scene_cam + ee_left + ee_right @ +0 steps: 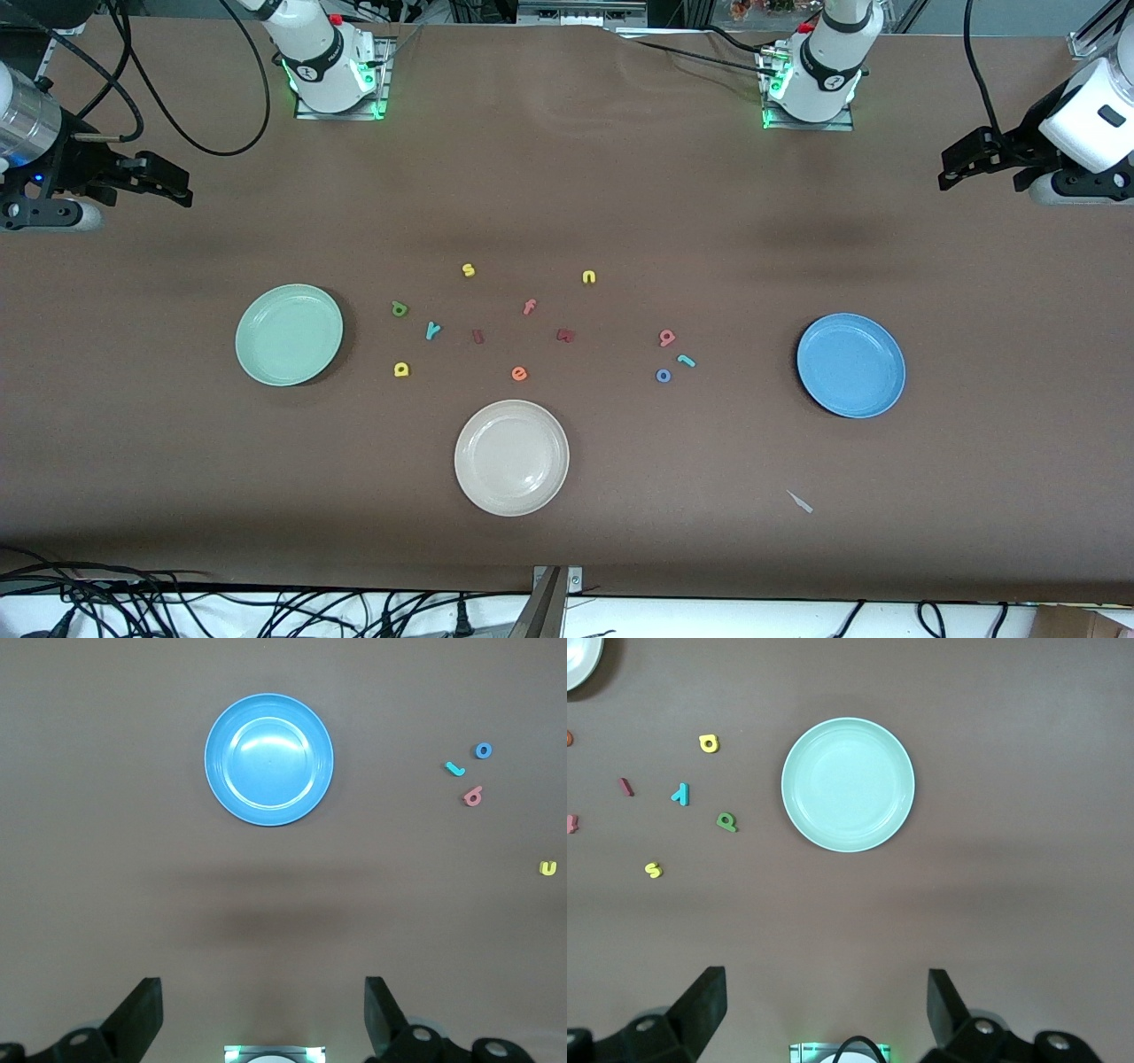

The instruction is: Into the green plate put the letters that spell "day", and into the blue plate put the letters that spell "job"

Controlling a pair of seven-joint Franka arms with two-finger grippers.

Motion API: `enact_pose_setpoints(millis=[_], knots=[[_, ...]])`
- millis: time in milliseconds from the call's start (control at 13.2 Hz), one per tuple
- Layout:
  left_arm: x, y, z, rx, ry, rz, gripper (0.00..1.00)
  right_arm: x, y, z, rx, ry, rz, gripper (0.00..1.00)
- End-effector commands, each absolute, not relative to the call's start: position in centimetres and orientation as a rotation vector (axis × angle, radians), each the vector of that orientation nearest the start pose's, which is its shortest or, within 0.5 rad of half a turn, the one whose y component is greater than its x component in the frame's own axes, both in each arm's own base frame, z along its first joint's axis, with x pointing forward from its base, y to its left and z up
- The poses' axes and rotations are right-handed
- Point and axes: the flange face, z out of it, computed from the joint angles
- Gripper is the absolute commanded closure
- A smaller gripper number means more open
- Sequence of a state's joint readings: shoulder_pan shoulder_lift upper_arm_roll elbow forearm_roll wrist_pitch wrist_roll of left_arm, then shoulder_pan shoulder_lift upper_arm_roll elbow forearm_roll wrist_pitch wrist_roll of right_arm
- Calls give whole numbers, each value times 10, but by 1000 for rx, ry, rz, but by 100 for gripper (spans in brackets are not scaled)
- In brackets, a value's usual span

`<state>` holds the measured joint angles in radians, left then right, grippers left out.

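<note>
The round pale mint-green plate (289, 335) sits toward the right arm's end of the table; the round mid-blue plate (850, 364) sits toward the left arm's end. Both plates hold nothing.

Beside the green plate lie the dark green foam d (400, 308), the teal foam y (432, 330) and the yellow foam a (402, 369), all apart from one another.

Near the blue plate lie the red-pink foam b (667, 337), the teal hooked foam j (686, 360) and the blue foam ring o (664, 376), close together.

The right gripper (164, 182) hangs over bare table at the right arm's end, fingers spread wide, holding nothing. The left gripper (961, 166) hangs over bare table at the left arm's end, fingers likewise wide and holding nothing.
</note>
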<state>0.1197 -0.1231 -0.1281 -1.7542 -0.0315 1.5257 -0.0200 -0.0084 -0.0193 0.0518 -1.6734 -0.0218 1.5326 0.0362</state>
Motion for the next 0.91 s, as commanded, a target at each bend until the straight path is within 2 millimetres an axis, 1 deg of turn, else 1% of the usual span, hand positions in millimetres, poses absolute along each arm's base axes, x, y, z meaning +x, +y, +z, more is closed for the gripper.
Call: enact_pose_setpoints(millis=[0, 151, 832], knots=[[510, -12, 606, -3160, -38, 177, 0, 541, 21, 587, -3148, -24, 195, 0], [510, -18, 607, -3159, -19, 172, 0, 541, 20, 587, -3148, -22, 195, 0], [513, -18, 610, -3160, -16, 150, 0, 541, 21, 587, -3148, -24, 195, 0]])
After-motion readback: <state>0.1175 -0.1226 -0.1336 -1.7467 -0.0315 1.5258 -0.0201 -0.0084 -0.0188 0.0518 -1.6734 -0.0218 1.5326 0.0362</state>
